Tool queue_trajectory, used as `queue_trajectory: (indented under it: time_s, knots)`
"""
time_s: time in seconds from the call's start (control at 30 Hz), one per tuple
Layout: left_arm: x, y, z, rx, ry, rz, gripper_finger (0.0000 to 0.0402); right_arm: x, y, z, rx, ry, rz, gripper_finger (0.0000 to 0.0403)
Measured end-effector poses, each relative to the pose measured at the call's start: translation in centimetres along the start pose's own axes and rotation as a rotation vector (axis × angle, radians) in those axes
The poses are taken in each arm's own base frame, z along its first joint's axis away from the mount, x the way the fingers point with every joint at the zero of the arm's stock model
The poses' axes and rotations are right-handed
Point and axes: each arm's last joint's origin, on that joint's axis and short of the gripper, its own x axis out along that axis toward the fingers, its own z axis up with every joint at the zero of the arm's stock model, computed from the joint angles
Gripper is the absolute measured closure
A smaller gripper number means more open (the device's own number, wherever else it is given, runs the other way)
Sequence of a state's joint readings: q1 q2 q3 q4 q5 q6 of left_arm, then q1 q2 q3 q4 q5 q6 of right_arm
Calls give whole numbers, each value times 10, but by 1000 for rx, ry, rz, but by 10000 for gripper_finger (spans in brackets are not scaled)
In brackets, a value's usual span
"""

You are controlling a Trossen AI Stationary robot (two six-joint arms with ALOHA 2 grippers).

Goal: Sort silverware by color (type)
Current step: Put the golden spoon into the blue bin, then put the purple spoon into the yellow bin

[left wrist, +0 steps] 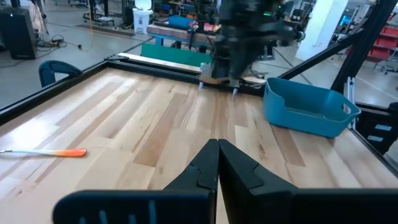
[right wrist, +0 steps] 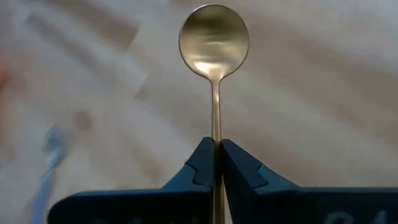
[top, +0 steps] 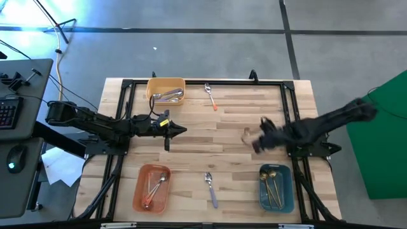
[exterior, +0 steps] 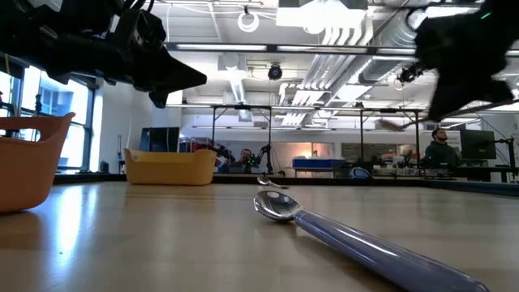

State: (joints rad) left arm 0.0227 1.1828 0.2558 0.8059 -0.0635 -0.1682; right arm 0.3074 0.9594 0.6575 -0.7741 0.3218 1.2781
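My right gripper point(right wrist: 214, 152) pinches a gold spoon point(right wrist: 214, 40) near the blue bin point(top: 289, 197); two spoons seemingly remain unsorted.

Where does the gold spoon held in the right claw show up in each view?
High view: gold spoon at the right claw, mid-table, blurred.
Low view: cannot make it out.
Left wrist view: hidden behind the right arm.
Right wrist view: centre, bowl up, handle clamped.
Shared landmark: blue bin.

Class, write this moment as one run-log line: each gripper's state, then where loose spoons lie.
right gripper: shut on gold spoon | left gripper: shut, empty | loose: orange-handled spoon, lavender-handled spoon
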Motion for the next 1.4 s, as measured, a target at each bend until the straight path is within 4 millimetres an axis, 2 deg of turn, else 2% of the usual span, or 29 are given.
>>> queue_trajectory:
  time_s: [0.17, 0.3, 0.47, 0.57, 0.63, 0.93, 1.4]
  knots:
    - [0, 1, 0, -21, -4, 19, 401, -23, 18, -51, 46, 84, 109, 397]
    - [0, 1, 0, -32, -8, 34, 401, -44, 37, -81, 58, 142, 84, 397]
    - [0, 1, 0, -38, -9, 34, 401, -62, 57, -118, 135, 261, -118, 396]
    - [0, 1, 0, -39, -9, 34, 401, -61, 62, -139, 212, 340, -313, 396]
    - [0, 1, 0, -39, -9, 34, 401, -55, 66, -148, 221, 389, -378, 396]
    - [0, -2, 0, -47, -9, 29, 401, -34, 67, -145, 250, 358, -436, 396]
    - [0, -4, -1, -44, -7, 28, 401, -31, 65, -137, 212, 306, -447, 373]
